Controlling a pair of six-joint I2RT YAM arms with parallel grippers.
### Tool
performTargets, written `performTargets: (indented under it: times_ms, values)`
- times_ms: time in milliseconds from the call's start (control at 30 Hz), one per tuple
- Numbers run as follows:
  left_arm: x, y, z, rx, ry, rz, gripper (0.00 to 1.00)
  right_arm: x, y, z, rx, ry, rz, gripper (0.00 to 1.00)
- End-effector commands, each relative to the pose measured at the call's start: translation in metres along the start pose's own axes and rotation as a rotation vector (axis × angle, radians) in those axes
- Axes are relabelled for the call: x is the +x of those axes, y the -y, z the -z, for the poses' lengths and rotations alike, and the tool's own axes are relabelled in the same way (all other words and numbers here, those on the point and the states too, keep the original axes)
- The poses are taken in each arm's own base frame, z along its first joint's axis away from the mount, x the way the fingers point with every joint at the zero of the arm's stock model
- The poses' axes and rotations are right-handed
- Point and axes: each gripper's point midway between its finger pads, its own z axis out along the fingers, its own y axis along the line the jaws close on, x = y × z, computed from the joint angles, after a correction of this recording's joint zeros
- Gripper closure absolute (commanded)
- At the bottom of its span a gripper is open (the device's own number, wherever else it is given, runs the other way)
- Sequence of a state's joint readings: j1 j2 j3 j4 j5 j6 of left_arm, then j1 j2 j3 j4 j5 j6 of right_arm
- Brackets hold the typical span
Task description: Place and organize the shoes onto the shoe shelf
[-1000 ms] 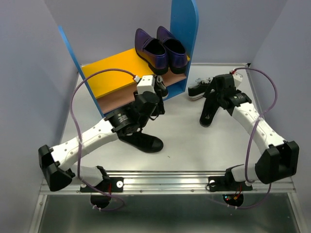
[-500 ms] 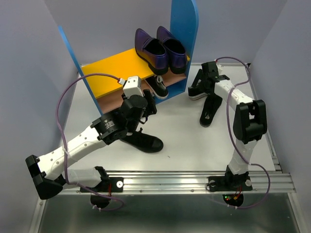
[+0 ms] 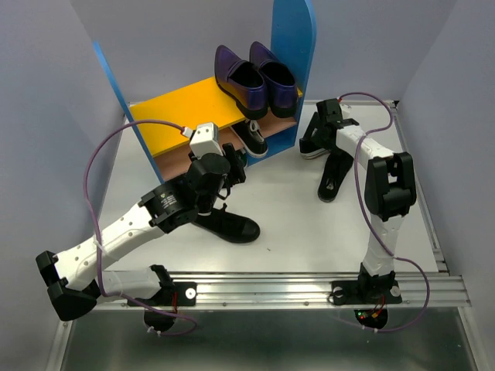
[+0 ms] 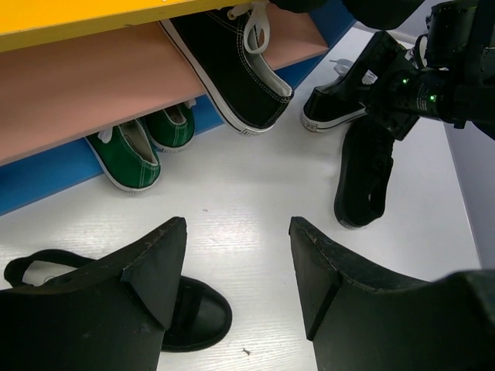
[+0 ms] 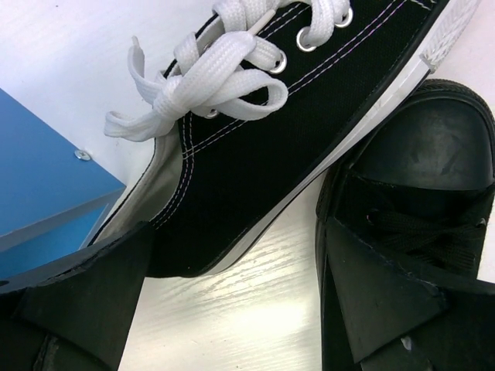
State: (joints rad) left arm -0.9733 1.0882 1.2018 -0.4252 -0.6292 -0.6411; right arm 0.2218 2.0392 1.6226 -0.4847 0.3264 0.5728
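Note:
The shoe shelf has blue side panels and a yellow top board. Two purple loafers stand on its right end. One black lace-up sneaker lies on the tan lower board. Green sneakers sit beneath that board. A second black sneaker lies on the table right of the shelf, with a black slip-on beside it. A slip-on lies under my left arm. My left gripper is open and empty over the table before the shelf. My right gripper is open, low at the second sneaker's heel.
Grey walls close in the table on the left, right and back. The shelf's right blue panel stands close to the left of my right gripper. The right arm is folded steeply over the right slip-on.
My left gripper has drawn back from the sneaker on the lower board, toward the near left. My right arm has folded up and its gripper has moved to the sneaker beside the shelf.

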Motion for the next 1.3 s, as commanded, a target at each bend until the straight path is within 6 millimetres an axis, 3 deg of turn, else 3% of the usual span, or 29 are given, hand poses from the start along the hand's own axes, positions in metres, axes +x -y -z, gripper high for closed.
performTargets:
  times_ms: [0, 133, 267, 500, 667, 833, 900, 1267]
  values:
    - [-0.003, -0.005, 0.002, -0.009, 0.021, 0.016, 0.34, -0.019, -0.003, -0.003, 0.014, 0.061, -0.027, 0.03]
    - [-0.002, -0.001, -0.001, -0.006, 0.012, 0.006, 0.34, -0.021, -0.003, 0.0, 0.017, 0.07, -0.051, 0.03]
    - [0.0, 0.001, -0.003, -0.001, 0.009, 0.002, 0.34, -0.037, -0.004, 0.005, 0.007, 0.104, -0.076, 0.03]
    - [0.004, 0.001, -0.005, -0.005, -0.003, -0.005, 0.34, -0.045, -0.008, -0.006, 0.003, 0.111, -0.081, 0.02]
    - [0.007, 0.002, -0.006, -0.001, -0.015, -0.012, 0.34, -0.022, -0.004, -0.026, 0.032, 0.053, -0.073, 0.03]
    - [0.014, 0.003, -0.008, 0.003, -0.036, -0.012, 0.34, -0.014, 0.004, -0.023, 0.049, 0.041, -0.089, 0.07]
    - [0.015, 0.003, -0.009, 0.005, -0.039, -0.011, 0.34, -0.017, 0.006, -0.019, 0.055, 0.052, -0.091, 0.1]
    - [0.017, 0.002, -0.007, 0.011, -0.036, -0.002, 0.34, -0.021, 0.01, -0.01, 0.057, 0.072, -0.104, 0.46]
